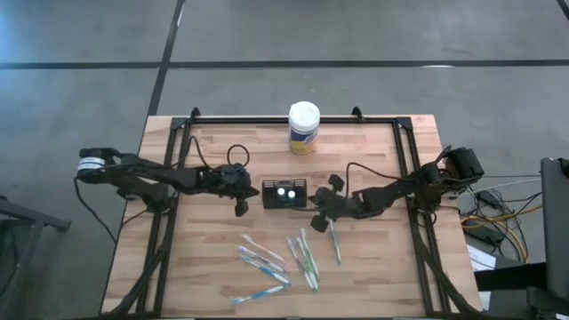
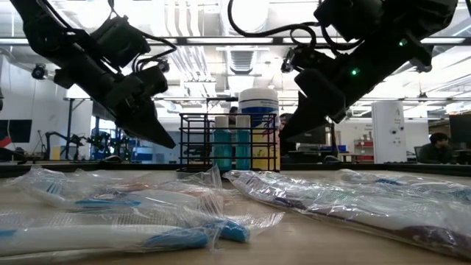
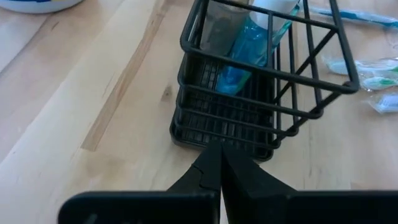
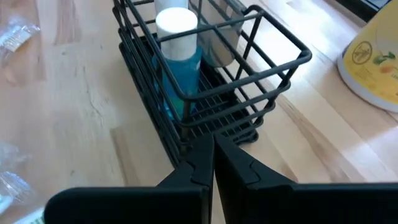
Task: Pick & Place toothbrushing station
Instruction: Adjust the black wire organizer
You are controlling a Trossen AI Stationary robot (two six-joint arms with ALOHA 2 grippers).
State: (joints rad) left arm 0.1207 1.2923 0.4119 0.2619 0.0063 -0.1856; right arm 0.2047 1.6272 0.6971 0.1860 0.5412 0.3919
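The toothbrushing station (image 1: pixel 284 193) is a small black wire caddy standing on its base at the table's middle, with two blue white-capped bottles (image 2: pixel 232 143) upright inside. My left gripper (image 1: pixel 252 192) is shut, slanting down, its tips (image 3: pixel 219 152) at about mid-height beside the caddy's left end. My right gripper (image 1: pixel 312 204) is shut too, slanting down at about mid-height beside the caddy's right end (image 4: pixel 211 142). Neither has anything between its fingers. My left gripper's shut fingertips (image 3: pixel 211 163) stand about halfway up the caddy's left end, slanting down from the table's left; I cannot tell whether they touch it. My right gripper's shut fingertips (image 4: pixel 202 155) stand about halfway up the caddy's right end; whether they touch, I cannot tell.
A round canister (image 1: pixel 303 127) with a white lid and yellow label stands at the table's far edge behind the caddy. Several wrapped toothbrushes (image 1: pixel 276 258) lie scattered on the near half of the table. A black frame (image 1: pixel 404 124) borders the tabletop.
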